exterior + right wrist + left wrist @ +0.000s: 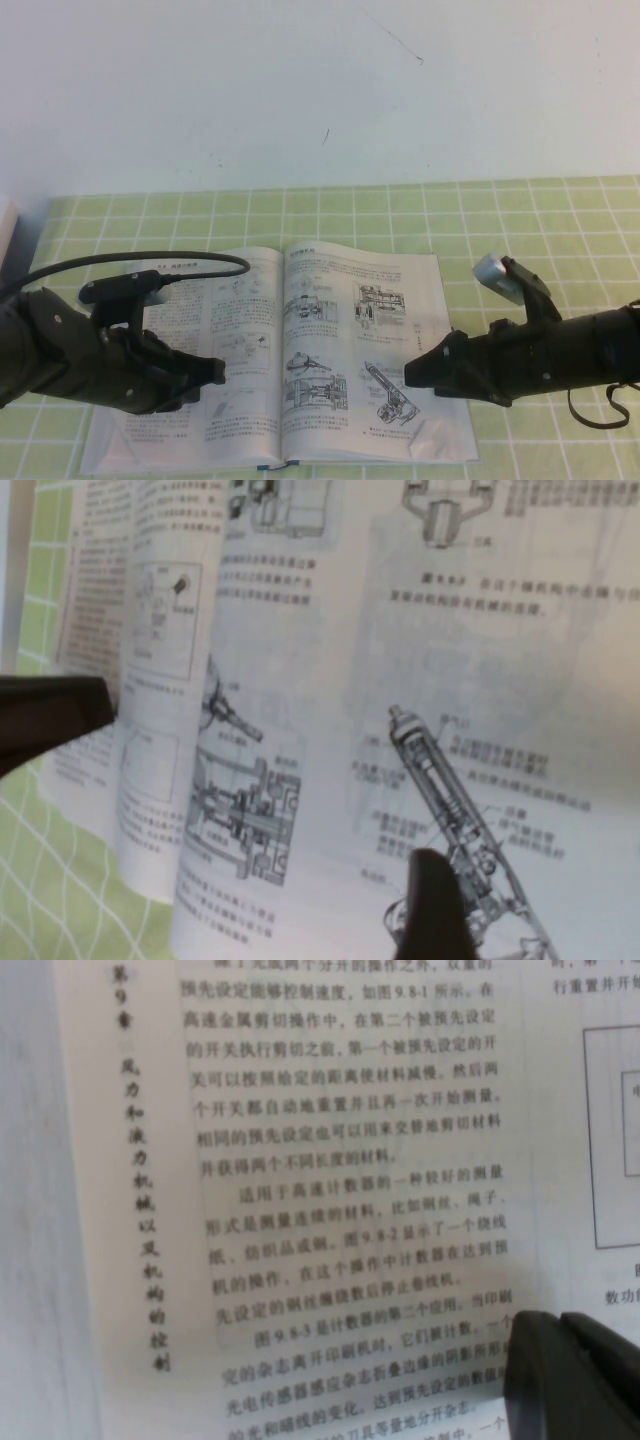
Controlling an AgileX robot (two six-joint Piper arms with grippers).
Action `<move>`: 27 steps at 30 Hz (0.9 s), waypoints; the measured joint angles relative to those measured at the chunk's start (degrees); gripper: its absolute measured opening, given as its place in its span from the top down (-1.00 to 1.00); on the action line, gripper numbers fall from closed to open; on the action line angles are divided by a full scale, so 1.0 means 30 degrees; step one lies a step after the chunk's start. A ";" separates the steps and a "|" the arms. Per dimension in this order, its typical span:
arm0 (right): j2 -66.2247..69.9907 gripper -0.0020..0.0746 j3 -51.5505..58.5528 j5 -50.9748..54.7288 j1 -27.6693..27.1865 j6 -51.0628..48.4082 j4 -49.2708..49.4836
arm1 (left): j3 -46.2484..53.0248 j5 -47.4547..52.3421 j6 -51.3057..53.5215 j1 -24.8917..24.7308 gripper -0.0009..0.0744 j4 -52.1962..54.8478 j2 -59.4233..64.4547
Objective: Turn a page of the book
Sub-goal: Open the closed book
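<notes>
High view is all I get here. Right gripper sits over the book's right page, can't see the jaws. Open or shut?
Observer: Open. In the right wrist view the right gripper has one finger over the machine drawing and the other over the left page.
Operator: Holding the page?
Observer: No, nothing sits between the fingers; the page lies flat.
Operator: Left gripper?
Observer: The left gripper is close above the text columns of the left page.
</notes>
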 joint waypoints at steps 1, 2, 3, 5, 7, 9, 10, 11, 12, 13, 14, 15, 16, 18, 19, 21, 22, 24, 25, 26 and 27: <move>0.0000 -0.19 -0.0096 0.0091 0.0000 -0.0040 -0.0219 | 0.0000 0.0000 0.0000 0.0000 0.98 0.0000 0.0000; 0.0000 -0.19 -0.0235 0.0148 0.0000 0.0178 -0.0637 | 0.0000 0.0000 0.0000 0.0000 0.98 0.0000 0.0000; 0.0000 -0.19 -0.0475 0.0243 0.0000 0.0700 -0.1522 | 0.0000 0.0032 0.0000 0.0000 0.98 0.0000 0.0000; 0.0000 -0.19 -0.0776 0.0270 0.0000 0.2034 -0.3409 | 0.0000 0.0032 -0.0079 0.0000 0.98 0.0000 0.0000; 0.0000 -0.19 -0.0951 0.0318 0.0000 0.2928 -0.4792 | -0.0041 0.0068 -0.0079 0.0000 0.98 0.0000 0.0034; 0.0000 -0.19 -0.1068 0.0316 0.0000 0.3525 -0.5682 | -0.0041 0.0144 -0.0042 0.0000 0.98 0.0000 0.0030; 0.0000 -0.19 -0.1111 0.0316 0.0000 0.3680 -0.5860 | -0.0041 0.0144 -0.0042 0.0000 0.98 0.0000 0.0030; 0.0000 -0.19 -0.1143 0.0316 0.0000 0.3777 -0.5902 | -0.0041 0.0144 -0.0004 0.0000 0.98 0.0000 0.0030; 0.0000 -0.19 -0.1143 0.0316 0.0000 0.3811 -0.5902 | -0.0041 0.0144 -0.0004 0.0000 0.98 0.0000 0.0030; 0.0031 -0.19 -0.1143 0.0355 0.0000 0.3770 -0.5780 | -0.0041 0.0144 0.0030 0.0000 0.98 0.0000 0.0030; 0.0076 -0.19 -0.1143 0.0355 0.0000 0.3569 -0.5573 | -0.0041 0.0144 0.0030 0.0000 0.98 0.0000 0.0030; 0.0164 -0.19 -0.1143 0.0429 0.0000 0.3233 -0.5291 | -0.0041 0.0144 0.0030 0.0000 0.98 0.0000 0.0030; 0.0289 -0.19 -0.1143 0.0494 0.0000 0.2899 -0.4843 | -0.0041 0.0144 0.0030 0.0000 0.98 0.0000 0.0030; 0.0779 -0.19 -0.1143 0.0894 0.0045 0.1922 -0.3455 | -0.0041 0.0144 0.0030 0.0000 0.98 0.0000 0.0030; 0.1019 -0.19 -0.1143 0.1158 0.0125 0.1493 -0.2765 | -0.0041 0.0181 0.0030 0.0000 0.98 0.0000 0.0030; 0.1724 -0.19 -0.1188 0.1942 0.0373 0.0246 -0.0894 | -0.0041 0.0181 0.0151 0.0000 0.98 0.0000 0.0030; 0.2042 -0.19 -0.1284 0.2373 0.0544 -0.0475 -0.0211 | -0.0041 0.0181 0.0241 0.0000 0.98 0.0000 0.0030; 0.2822 -0.18 -0.1500 0.3527 0.0791 -0.1894 0.0978 | -0.0049 0.0217 0.0545 0.0000 0.98 -0.0116 0.0030; 0.3150 -0.18 -0.1549 0.3985 0.0882 -0.2328 0.1294 | -0.0049 0.0216 0.0627 0.0000 0.98 -0.0164 0.0030; 0.3384 -0.18 -0.1631 0.4439 0.0963 -0.2751 0.1471 | -0.0049 0.0216 0.0712 0.0000 0.98 -0.0174 0.0030; 0.3486 -0.18 -0.1728 0.4698 0.0963 -0.2989 0.1498 | -0.0049 0.0216 0.0764 0.0000 0.98 -0.0205 0.0030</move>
